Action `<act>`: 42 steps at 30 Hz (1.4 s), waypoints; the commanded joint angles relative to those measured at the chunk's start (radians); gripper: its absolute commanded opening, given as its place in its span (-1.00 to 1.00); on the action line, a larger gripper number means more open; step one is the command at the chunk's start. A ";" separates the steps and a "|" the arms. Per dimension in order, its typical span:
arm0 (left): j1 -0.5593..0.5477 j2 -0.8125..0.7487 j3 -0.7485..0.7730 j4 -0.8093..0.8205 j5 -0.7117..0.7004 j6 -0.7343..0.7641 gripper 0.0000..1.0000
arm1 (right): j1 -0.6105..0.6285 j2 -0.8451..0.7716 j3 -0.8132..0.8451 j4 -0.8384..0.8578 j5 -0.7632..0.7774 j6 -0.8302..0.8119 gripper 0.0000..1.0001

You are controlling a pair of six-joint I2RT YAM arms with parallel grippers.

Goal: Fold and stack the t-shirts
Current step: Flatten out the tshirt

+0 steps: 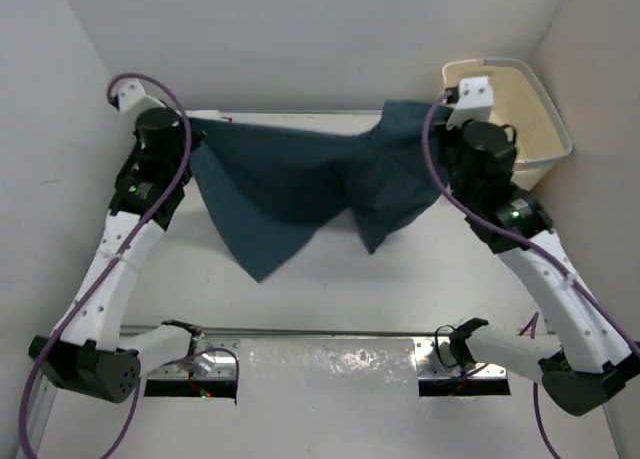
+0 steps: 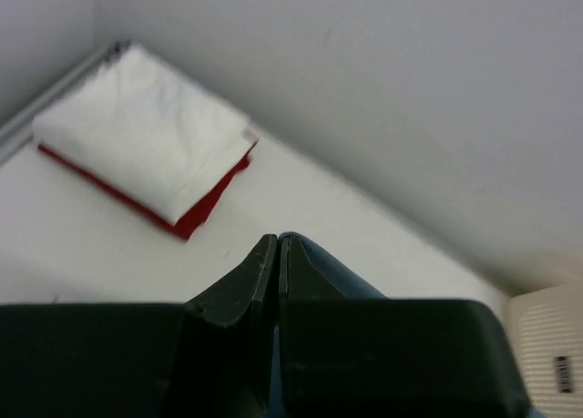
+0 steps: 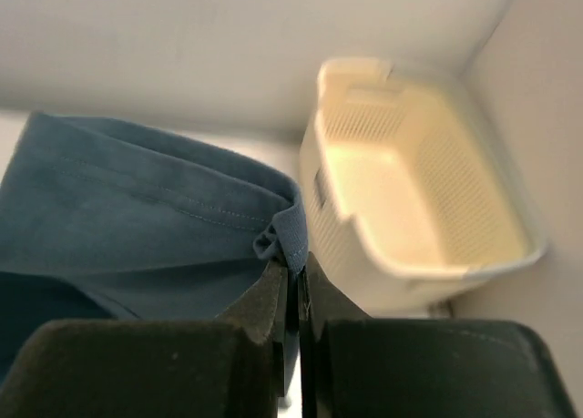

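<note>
- Dark teal-blue cloth spans the middle of the scene: the teal-blue t-shirt point(image 1: 300, 184) hangs stretched between the two arms over the far half of the tabletop point(image 1: 330, 289).
- Its upper edge runs roughly level from one arm to the other. Below that edge the fabric droops toward the near side in two pointed folds, a longer one left of centre and a shorter one to the right.
- Whether those hanging points touch the tabletop cannot be told from above.
- The left end effector point(image 2: 278, 254) has its jaws pressed together on the shirt's left end. In the left wrist view a strip of blue fabric shows at the fingertips and along the right finger.
- The right end effector point(image 3: 296, 274) pinches the shirt's right end with its jaws drawn tight. A small bunch of stitched hem sits just above the fingertips, and the rest of the cloth spreads away to the left.
- The white t-shirt point(image 2: 146, 136) lies folded on top of the folded red t-shirt point(image 2: 205, 209) in a far corner of the tabletop, close against the wall point(image 2: 364, 99).
- Red shows only along the near edge and one corner under the white.
- A cream plastic laundry basket point(image 3: 428, 209) stands upright in the far right corner, just beside the right end effector.
</note>
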 commanded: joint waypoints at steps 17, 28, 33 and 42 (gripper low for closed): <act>-0.004 -0.312 0.590 -0.022 0.187 0.309 -1.00 | 0.001 -0.116 0.770 -0.266 -0.179 -0.259 -1.00; -0.002 -0.190 0.564 0.005 0.151 0.283 -1.00 | 0.003 0.063 0.711 -0.068 0.076 -0.446 -1.00; -0.002 -0.072 0.299 0.074 0.051 0.241 -1.00 | -0.012 0.187 0.501 0.055 0.122 -0.507 -1.00; 0.011 0.384 -0.008 0.256 -0.043 0.108 -0.62 | -0.265 0.596 0.312 0.056 -0.376 -0.230 -1.00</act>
